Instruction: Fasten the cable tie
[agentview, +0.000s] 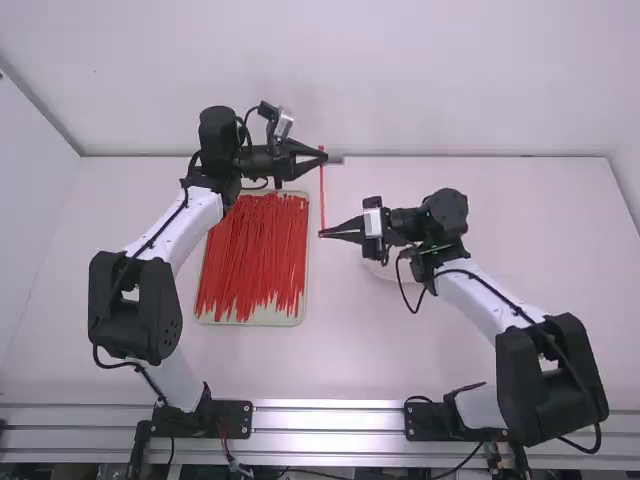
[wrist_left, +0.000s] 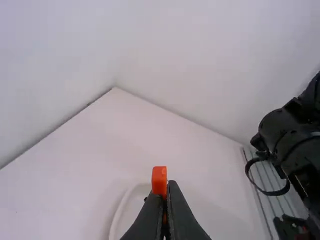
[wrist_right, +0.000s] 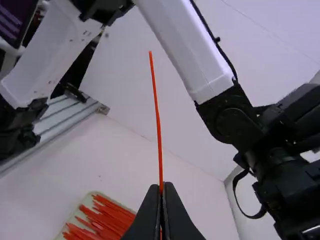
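High view: cable tie (agentview: 323, 195) spans both grippers, long axis running away from camera. Left gripper (agentview: 315, 153) clamped on far head end; right gripper (agentview: 324, 234) clamped on near tail.

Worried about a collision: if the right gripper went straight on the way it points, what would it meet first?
The right gripper, shut on the red cable tie, points over the tray of cable ties. It probably clears those and meets the left arm's white link first; height is unclear.
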